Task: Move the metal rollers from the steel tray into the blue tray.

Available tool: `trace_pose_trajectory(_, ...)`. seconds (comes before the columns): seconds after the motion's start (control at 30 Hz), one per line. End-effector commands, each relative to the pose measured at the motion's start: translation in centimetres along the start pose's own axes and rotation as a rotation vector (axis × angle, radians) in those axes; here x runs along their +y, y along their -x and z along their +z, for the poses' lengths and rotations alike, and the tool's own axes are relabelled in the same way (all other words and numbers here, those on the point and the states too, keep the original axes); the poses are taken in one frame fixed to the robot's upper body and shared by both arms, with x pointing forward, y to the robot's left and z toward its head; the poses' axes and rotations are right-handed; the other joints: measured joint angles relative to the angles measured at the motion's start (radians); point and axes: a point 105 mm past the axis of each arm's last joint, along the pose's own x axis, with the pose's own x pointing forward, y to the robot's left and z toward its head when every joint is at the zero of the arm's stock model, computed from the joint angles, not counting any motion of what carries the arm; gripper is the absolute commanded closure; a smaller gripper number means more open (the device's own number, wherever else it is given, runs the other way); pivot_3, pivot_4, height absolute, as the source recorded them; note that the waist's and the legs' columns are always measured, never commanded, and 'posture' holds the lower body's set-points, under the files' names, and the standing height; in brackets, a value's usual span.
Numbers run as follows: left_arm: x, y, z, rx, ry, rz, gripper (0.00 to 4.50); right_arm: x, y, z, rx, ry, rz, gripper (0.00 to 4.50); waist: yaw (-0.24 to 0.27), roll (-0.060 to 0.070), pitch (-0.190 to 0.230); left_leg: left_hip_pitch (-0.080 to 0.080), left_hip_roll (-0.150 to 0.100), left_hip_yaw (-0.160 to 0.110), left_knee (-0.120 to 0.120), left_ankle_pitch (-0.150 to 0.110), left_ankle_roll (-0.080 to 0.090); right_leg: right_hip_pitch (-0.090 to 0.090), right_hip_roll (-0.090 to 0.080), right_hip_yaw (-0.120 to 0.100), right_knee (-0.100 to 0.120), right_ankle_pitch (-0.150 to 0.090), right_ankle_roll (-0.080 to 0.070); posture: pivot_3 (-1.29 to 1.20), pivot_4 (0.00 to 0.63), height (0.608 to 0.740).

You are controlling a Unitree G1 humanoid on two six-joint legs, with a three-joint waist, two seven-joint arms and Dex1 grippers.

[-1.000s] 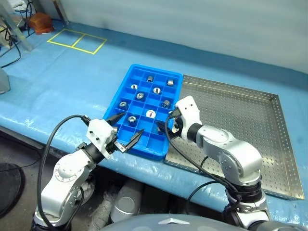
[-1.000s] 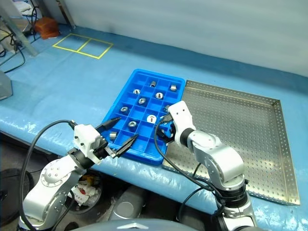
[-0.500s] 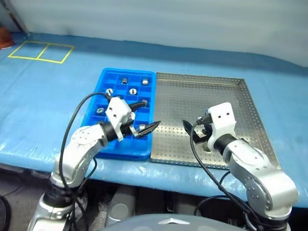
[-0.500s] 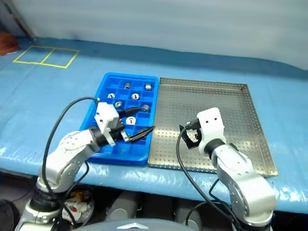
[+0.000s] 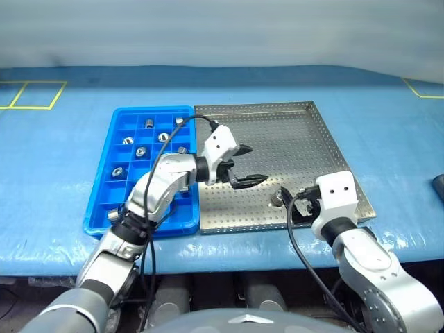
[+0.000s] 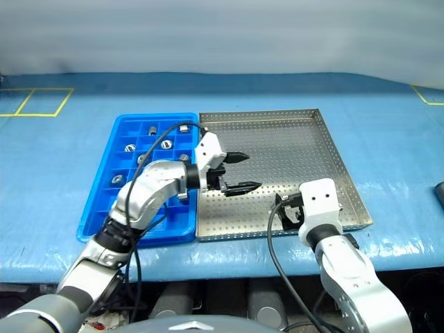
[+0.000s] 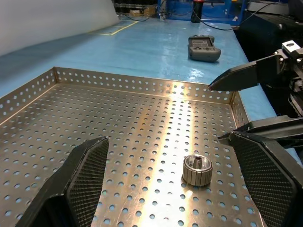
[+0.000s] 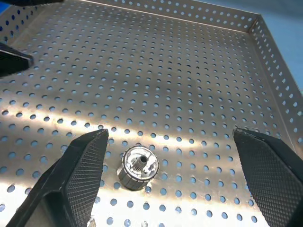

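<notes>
Blue sheeting covers the bench under the steel tray (image 5: 326,149). Its last metal roller (image 8: 138,167) stands upright near its front rim — just ahead of my right gripper (image 5: 294,206), empty, jaws wide; my left gripper (image 5: 244,166), also empty and spread, is farther.

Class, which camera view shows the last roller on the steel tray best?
The right wrist view: the roller sits close, its toothed central hole visible, on the steel tray. The left wrist view shows it nearly as well, from the side. The eye views show it as a tiny speck by the right pincer.
</notes>
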Motion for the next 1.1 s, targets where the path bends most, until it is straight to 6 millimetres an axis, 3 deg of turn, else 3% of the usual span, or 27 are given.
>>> trace_pose_trajectory(0.03, 0.2, -2.0, 0.1, 0.014, -0.096, -0.004, 0.00, 0.2, 1.1, 0.7, -0.067, -0.020, -0.021, 0.06, -0.006, 0.000, 0.000, 0.000, 0.000, 0.001, 0.000, 0.000, 0.000, 0.000, 0.000, 0.001, 0.000, 0.000, 0.000, -0.18, 0.150, 0.740)
trace_pose_trajectory(0.3, -0.7, -5.5, -2.2, 0.109, -0.099, -0.095, 0.00, -0.3, 2.9, -0.1, -0.078, -0.042, -0.063, 0.06, -0.045, 0.000, 0.000, 0.000, 0.001, 0.004, 0.003, -0.002, 0.003, -0.001, 0.000, 0.005, 0.000, 0.001, 0.002, -0.25, 0.150, 0.740)
trace_pose_trajectory(0.77, -1.9, -7.5, -5.2, 0.232, -0.140, -0.154, 0.00, 0.4, 3.3, 0.2, -0.066, -0.067, -0.071, 0.06, -0.088, -0.001, -0.001, 0.000, 0.002, 0.008, 0.003, -0.003, 0.006, -0.001, -0.001, 0.009, -0.001, 0.002, 0.004, -0.28, 0.150, 0.740)
trace_pose_trajectory(0.87, -2.4, -7.5, -5.7, 0.240, -0.148, -0.177, 0.58, 0.4, 3.2, 0.4, -0.064, -0.065, -0.071, 0.00, -0.089, -0.001, -0.001, 0.000, 0.002, 0.009, 0.003, -0.004, 0.006, -0.001, -0.001, 0.010, -0.001, 0.002, 0.005, -0.28, 0.150, 0.740)
trace_pose_trajectory(1.1, -2.2, -6.8, -5.5, 0.238, -0.145, -0.193, 2.82, 0.6, 2.9, 0.6, -0.056, -0.061, -0.055, 0.00, -0.093, -0.001, -0.001, 0.000, 0.004, 0.010, 0.003, -0.004, 0.006, -0.001, -0.001, 0.011, -0.001, 0.003, 0.005, -0.28, 0.150, 0.740)
